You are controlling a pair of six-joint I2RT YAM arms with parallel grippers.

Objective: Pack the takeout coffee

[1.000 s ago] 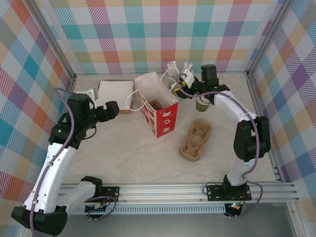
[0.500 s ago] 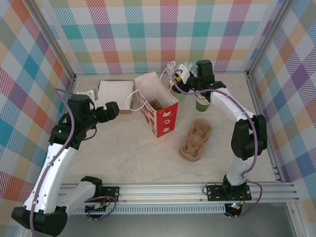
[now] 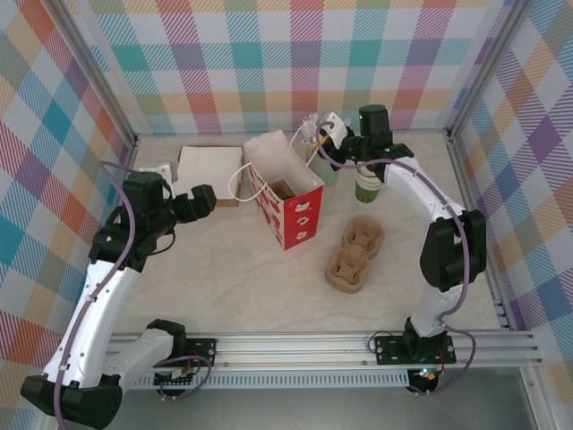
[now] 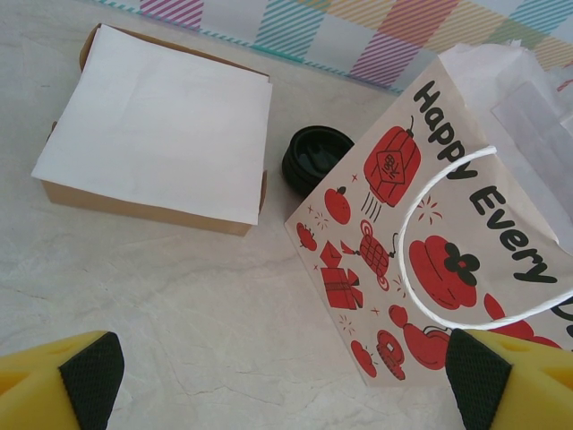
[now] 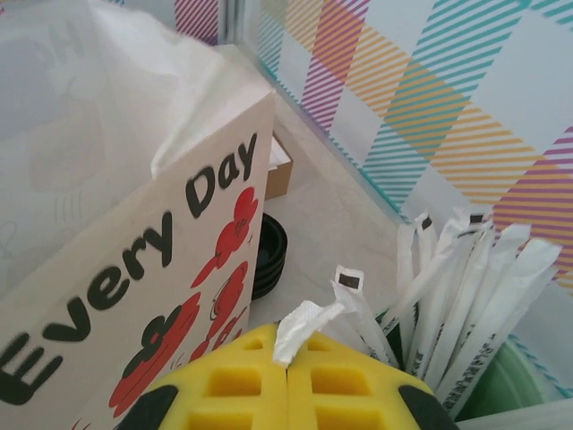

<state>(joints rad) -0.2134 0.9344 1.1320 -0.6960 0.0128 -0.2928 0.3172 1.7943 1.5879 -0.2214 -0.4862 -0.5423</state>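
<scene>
Two grippers show from above: the left gripper [image 3: 206,199] spread wide beside one paper bag [image 3: 285,193], the right gripper [image 3: 327,134] behind it. One stack of unlidded coffee cups [image 3: 368,188] stands right of the bag, under the right arm. Closer, we see that gripper pinching one stirrer [image 5: 306,324] beside a pot [image 5: 497,390] of roughly six more, near stacked black lids [image 5: 269,255].

The right fingers [image 5: 237,385] have closed on a white stirrer [image 5: 305,323].
</scene>
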